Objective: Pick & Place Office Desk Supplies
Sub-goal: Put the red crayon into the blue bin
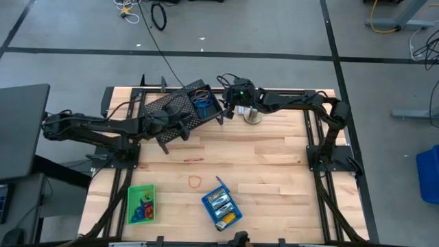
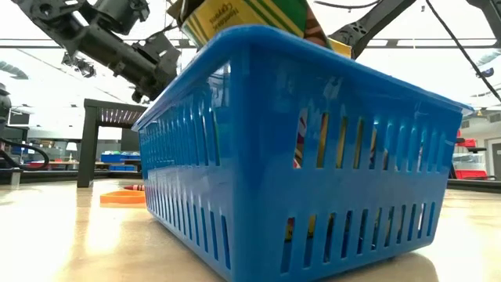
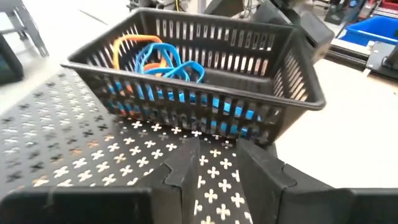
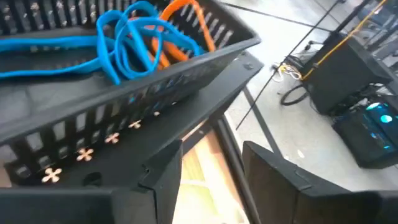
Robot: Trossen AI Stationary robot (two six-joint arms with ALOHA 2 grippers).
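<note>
A small black slatted tray (image 1: 203,91) (image 3: 205,107) holding blue loops (image 3: 163,62) (image 4: 124,50) and an orange loop (image 4: 186,25) sits on the large black mesh rack (image 1: 167,108) (image 3: 74,149) at the table's far side. My left gripper (image 1: 161,125) (image 3: 217,171) is open over the rack's perforated plate, on the tray's near side. My right gripper (image 1: 226,110) (image 4: 214,174) is open at the rack's right corner (image 4: 230,87). A blue tray (image 1: 208,201) (image 2: 313,157) with crayon boxes (image 1: 221,206) and a green tray (image 1: 132,204) stand near the front edge. My left gripper has its fingers (image 3: 186,165) spread low over the rack's perforated plate (image 3: 211,180), coming from the table's left; whether they touch it I cannot tell. My right gripper has one finger (image 4: 165,177) close beside the rack's edge (image 4: 186,134); whether it touches I cannot tell.
A silver dome-shaped thing (image 1: 252,115) stands just right of the rack, below the right arm. An orange loop (image 1: 195,181) (image 2: 121,197) and a red crayon (image 1: 193,159) lie on the bare wood mid-table. Black frame rails (image 1: 322,165) run along the table's sides.
</note>
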